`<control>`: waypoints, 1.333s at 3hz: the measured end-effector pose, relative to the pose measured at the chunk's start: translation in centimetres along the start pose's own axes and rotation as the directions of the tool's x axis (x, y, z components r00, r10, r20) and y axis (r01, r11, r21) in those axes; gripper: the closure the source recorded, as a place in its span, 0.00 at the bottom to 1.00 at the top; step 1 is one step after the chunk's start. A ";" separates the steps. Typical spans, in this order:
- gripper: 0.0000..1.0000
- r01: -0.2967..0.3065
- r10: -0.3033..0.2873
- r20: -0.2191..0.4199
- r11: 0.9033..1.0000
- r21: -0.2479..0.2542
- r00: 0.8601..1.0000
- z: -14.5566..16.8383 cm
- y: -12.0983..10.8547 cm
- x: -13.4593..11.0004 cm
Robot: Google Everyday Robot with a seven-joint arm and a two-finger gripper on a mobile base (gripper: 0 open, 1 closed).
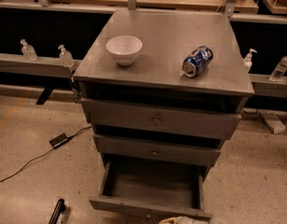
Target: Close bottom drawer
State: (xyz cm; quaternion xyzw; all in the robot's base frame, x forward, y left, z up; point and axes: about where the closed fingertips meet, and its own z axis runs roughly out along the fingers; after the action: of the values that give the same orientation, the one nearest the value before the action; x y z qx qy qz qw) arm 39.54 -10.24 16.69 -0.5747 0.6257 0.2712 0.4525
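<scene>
At the bottom edge of the frame, right of centre, only a pale sliver of the gripper point(185, 220) shows. The rest is cut off, but it is shut; whether it is holding anything thin cannot be told. It sits just against the front of the bottom drawer point(150, 207), which stands pulled well out at lower centre, its dark inside showing nothing I can make out. A black object point(57, 211) at lower left is also cropped. Above, the middle drawer point(154, 151) and top drawer point(156, 121) sit slightly out. On the cabinet top point(166, 36) stand a white bowl point(124, 49) and a blue can point(197, 61) on its side. Small bottles point(65, 56) line the rail behind.
</scene>
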 end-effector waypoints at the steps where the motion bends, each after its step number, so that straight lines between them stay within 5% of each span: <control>1: 1.00 0.034 -0.029 -0.096 0.998 0.056 0.995 -0.4 -1.5 2.3; 2: 1.00 0.012 0.003 -0.163 0.996 0.093 0.987 -0.1 -3.7 4.1; 3: 1.00 0.010 0.006 -0.167 0.995 0.096 0.986 -0.2 -3.7 4.1; 4: 1.00 0.002 0.020 -0.164 0.991 0.134 0.986 0.1 -6.7 3.4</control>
State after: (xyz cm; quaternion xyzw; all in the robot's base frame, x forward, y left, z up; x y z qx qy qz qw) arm 46.23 -13.06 14.92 -0.5606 0.6805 0.1821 0.4353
